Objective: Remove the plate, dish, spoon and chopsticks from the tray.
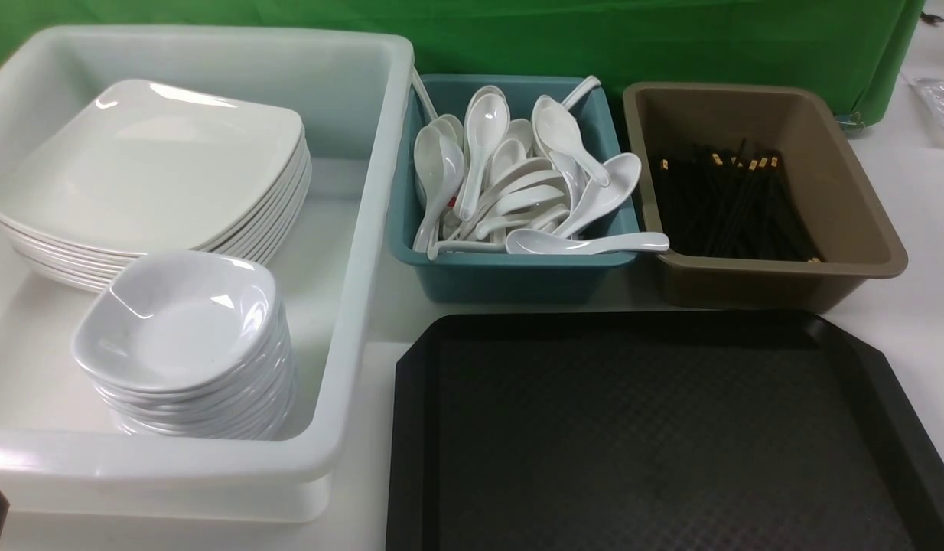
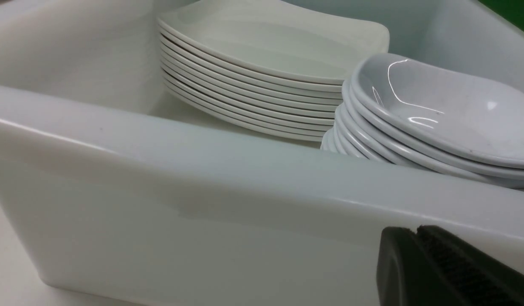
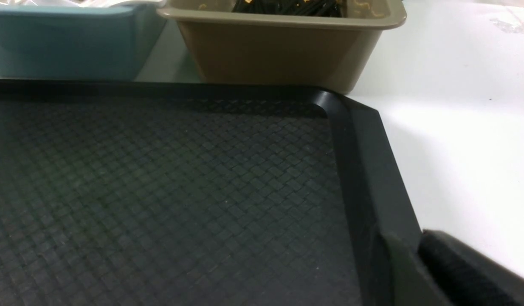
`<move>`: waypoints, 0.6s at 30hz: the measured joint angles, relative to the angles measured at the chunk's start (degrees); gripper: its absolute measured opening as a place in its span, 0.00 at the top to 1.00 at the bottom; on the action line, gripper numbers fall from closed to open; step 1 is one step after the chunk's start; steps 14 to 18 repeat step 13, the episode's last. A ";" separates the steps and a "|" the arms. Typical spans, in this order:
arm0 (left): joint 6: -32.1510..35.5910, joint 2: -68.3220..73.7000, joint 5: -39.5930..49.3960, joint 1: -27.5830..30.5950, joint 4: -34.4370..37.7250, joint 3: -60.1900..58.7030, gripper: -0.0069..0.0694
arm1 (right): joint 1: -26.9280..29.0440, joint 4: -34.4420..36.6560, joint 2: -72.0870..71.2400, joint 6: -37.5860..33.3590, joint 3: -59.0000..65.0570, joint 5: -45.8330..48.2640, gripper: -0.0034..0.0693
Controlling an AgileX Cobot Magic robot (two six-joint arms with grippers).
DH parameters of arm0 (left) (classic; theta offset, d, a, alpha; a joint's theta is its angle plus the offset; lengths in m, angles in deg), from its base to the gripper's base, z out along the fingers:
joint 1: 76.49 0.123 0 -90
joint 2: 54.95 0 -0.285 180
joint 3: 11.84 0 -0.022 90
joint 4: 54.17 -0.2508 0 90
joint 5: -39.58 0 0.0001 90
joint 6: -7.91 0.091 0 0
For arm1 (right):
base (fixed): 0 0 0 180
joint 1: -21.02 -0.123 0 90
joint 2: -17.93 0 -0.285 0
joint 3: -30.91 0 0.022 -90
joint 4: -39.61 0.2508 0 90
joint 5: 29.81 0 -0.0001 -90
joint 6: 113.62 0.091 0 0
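The black tray [image 1: 648, 428] lies at the front right, and only its bare textured surface [image 3: 160, 191] shows. A stack of large square plates [image 1: 151, 161] and a stack of small dishes [image 1: 181, 321] sit in the white tub. Several white spoons [image 1: 518, 191] fill the teal tub. Black chopsticks [image 1: 732, 207] lie in the brown tub. My left gripper [image 2: 416, 231] is shut and empty, just outside the white tub's near wall. My right gripper [image 3: 417, 240] hangs over the tray's right rim with nothing showing between its fingers. Whether they touch the rim is unclear.
The white tub [image 1: 349, 291] takes up the left side, its near wall [image 2: 202, 170] close in front of the left gripper. The teal tub [image 1: 502, 279] and the brown tub [image 1: 847, 199] stand side by side behind the tray. White tabletop lies right of the tray.
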 joint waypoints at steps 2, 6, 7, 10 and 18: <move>0.00 0.00 0.00 0.00 0.00 0.00 0.89 | 0.00 0.00 0.00 0.00 0.00 0.00 0.77; 0.00 0.00 0.00 0.00 0.00 0.00 0.89 | 0.00 0.06 0.00 0.00 0.00 0.00 0.76; 0.00 0.00 0.00 0.00 0.00 0.00 0.89 | 0.00 0.06 0.00 0.00 0.00 0.00 0.75; 0.00 0.00 0.00 0.05 0.00 0.00 0.89 | 0.00 0.06 0.00 0.00 0.00 0.00 0.74; 0.00 0.00 0.00 0.05 0.00 0.00 0.89 | 0.00 0.01 0.00 0.00 0.00 0.00 0.73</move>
